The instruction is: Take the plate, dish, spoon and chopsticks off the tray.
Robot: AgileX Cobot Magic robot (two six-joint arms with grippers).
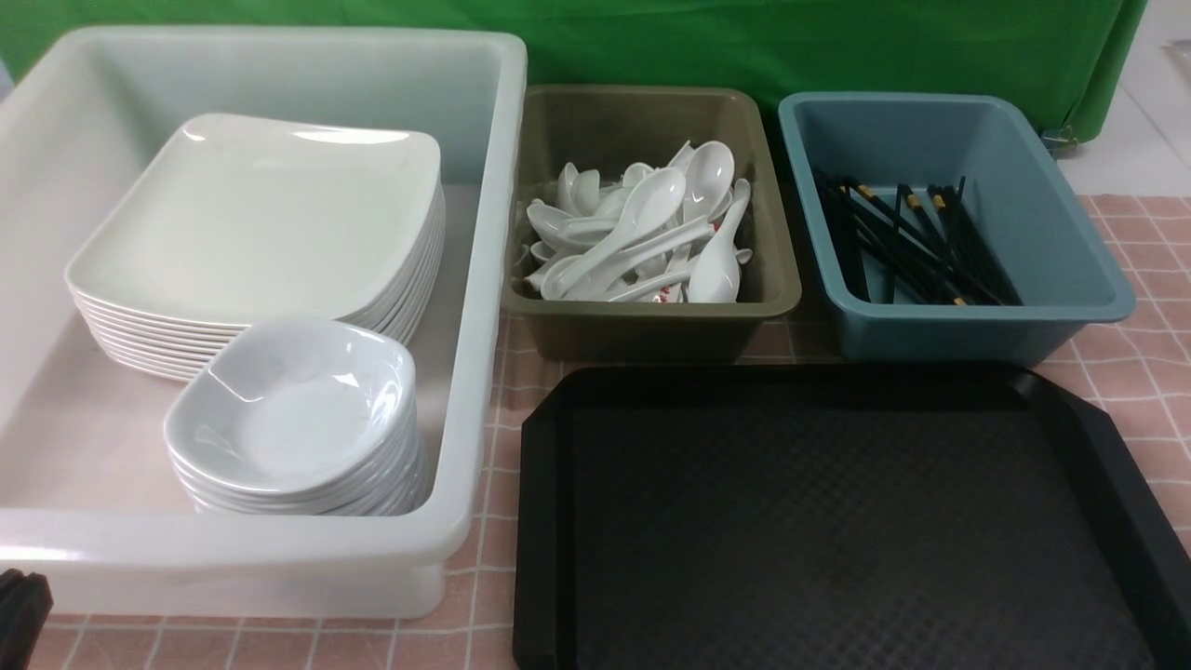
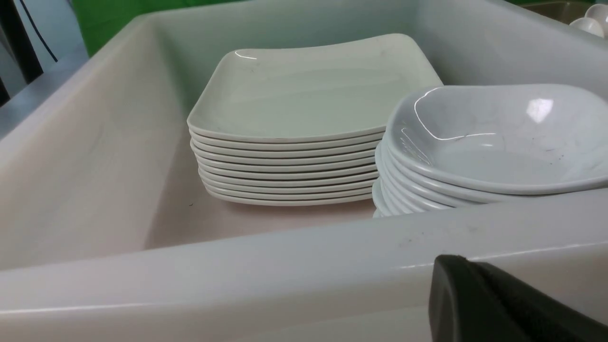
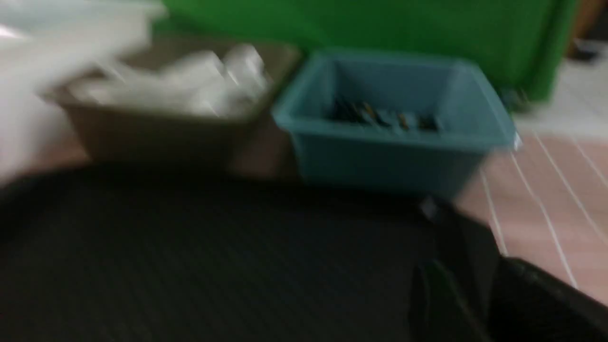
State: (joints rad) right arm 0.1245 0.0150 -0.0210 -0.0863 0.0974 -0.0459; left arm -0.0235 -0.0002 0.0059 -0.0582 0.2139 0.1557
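the tray (image 1: 837, 521) lay bare on the pink checked surface (image 1: 1135, 354). the plate (image 1: 251, 219) and dish (image 1: 293, 405) topped stacks in the white tub (image 1: 484, 279); spoons (image 1: 642, 233) filled the olive tub (image 1: 651, 321), chopsticks (image 1: 907, 247) the blue tub (image 1: 968, 316). the left end effector (image 2: 498, 304) was pressed together; the right end effector was partly open.

Right wrist view smeared throughout: spoons (image 3: 190, 80) in olive tub (image 3: 142, 128) reduced to a white blur; chopsticks (image 3: 380, 116) in blue tub (image 3: 394, 137) only dark streaks. Right gripper (image 3: 456, 289) a dark shape at the frame edge; jaws partly open. Front view: tray (image 1: 549, 521) cut off at bottom and right; white tub (image 1: 484, 279) cut at left. Left gripper (image 2: 498, 304) cut off by the corner of the left wrist view. Lower plates (image 1: 140, 335) partly hidden behind dish stack (image 1: 298, 419)
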